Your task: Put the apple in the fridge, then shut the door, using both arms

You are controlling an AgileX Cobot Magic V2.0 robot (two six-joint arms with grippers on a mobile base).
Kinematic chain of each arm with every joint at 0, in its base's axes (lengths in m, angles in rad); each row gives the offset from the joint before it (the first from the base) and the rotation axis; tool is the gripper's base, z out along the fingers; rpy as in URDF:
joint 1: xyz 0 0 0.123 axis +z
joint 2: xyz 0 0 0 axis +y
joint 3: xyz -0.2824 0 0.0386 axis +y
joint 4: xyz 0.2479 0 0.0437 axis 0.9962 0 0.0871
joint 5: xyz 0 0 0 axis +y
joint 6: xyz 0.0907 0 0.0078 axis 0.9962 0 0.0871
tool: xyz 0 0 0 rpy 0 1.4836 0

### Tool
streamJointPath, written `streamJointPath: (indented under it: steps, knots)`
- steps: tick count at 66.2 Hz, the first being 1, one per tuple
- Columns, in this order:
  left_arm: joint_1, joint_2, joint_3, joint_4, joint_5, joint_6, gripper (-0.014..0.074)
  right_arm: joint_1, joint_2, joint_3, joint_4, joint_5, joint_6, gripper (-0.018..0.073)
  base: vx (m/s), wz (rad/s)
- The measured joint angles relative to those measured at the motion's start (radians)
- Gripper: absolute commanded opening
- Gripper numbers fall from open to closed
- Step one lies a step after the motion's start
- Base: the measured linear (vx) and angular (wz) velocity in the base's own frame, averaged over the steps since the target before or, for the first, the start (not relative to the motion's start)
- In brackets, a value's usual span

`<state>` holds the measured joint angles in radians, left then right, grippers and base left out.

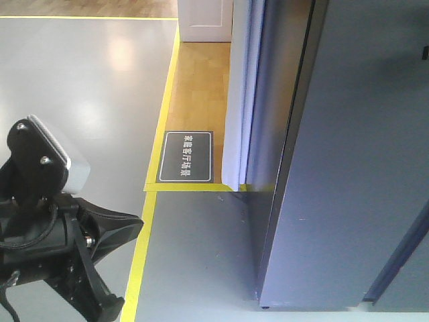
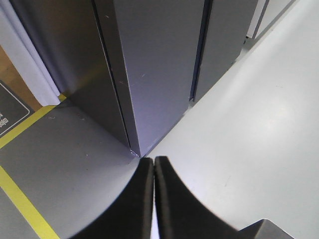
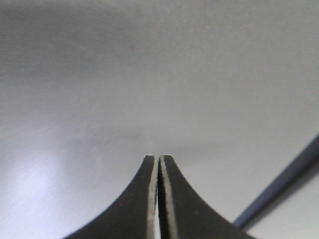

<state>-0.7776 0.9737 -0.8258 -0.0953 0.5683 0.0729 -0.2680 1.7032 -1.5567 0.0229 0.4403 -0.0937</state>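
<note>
On the front-facing view I have the fridge (image 1: 348, 154) filling the right half of the picture, a tall dark grey body seen from above, its door (image 1: 365, 134) lying flush against the body with only a thin dark seam showing. The apple does not show in this view. At the near left sits my left arm (image 1: 50, 248), black, with a grey camera block on top; its pincer tips are in the picture here, pointing right. Left of the fridge a yellow floor line (image 1: 151, 201) borders a strip of wooden floor (image 1: 201, 87), and a dark floor sign (image 1: 186, 157) with white characters lies on that strip, just beside the line.

On the left wrist view the left gripper (image 2: 154, 162) has its two black fingers pressed together, nothing between them. The near bottom corner of the fridge (image 2: 149, 74) stands well beyond the tips and below them, on the grey floor (image 2: 249, 124).

On the right wrist view the right gripper (image 3: 159, 158) is likewise pinched to a hairline slit and holds nothing. Past its tips I see only a plain grey surface, blurred; I cannot tell whether it is the door.
</note>
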Motion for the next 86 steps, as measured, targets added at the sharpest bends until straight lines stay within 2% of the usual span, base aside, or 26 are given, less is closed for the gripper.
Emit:
streamJointPath:
  steps: [22,32,43,59,69,73,78,86]
  knots:
    - [0.000,0.000,0.000,0.000,0.000,0.000,-0.0006,0.002,-0.140,0.006,0.096,0.245,-0.114,-0.0002,0.00,0.00]
    - [0.000,0.000,0.000,0.000,0.000,0.000,-0.0006,0.029,-0.252,0.098,0.114,0.289,-0.142,-0.0002,0.00,0.00]
    - [0.000,0.000,0.000,0.000,0.000,0.000,-0.0006,0.053,-0.379,0.248,0.072,0.310,-0.115,-0.0002,0.00,0.00]
    - [0.000,0.000,0.000,0.000,0.000,0.000,-0.0006,0.053,-0.574,0.475,-0.077,0.315,-0.019,-0.0002,0.00,0.00]
    - [0.000,0.000,0.000,0.000,0.000,0.000,-0.0006,0.060,-0.745,0.589,-0.089,0.317,-0.007,-0.0002,0.00,0.00]
    - [0.000,0.000,0.000,0.000,0.000,0.000,-0.0006,0.085,-0.820,0.629,-0.094,0.317,-0.007,-0.0002,0.00,0.00]
    - [0.000,0.000,0.000,0.000,0.000,0.000,-0.0006,0.152,-0.896,0.664,-0.097,0.338,-0.007,-0.0002,0.00,0.00]
    - [0.000,0.000,0.000,0.000,0.000,0.000,-0.0006,0.267,-1.005,0.710,-0.132,0.465,0.027,-0.0002,0.00,0.00]
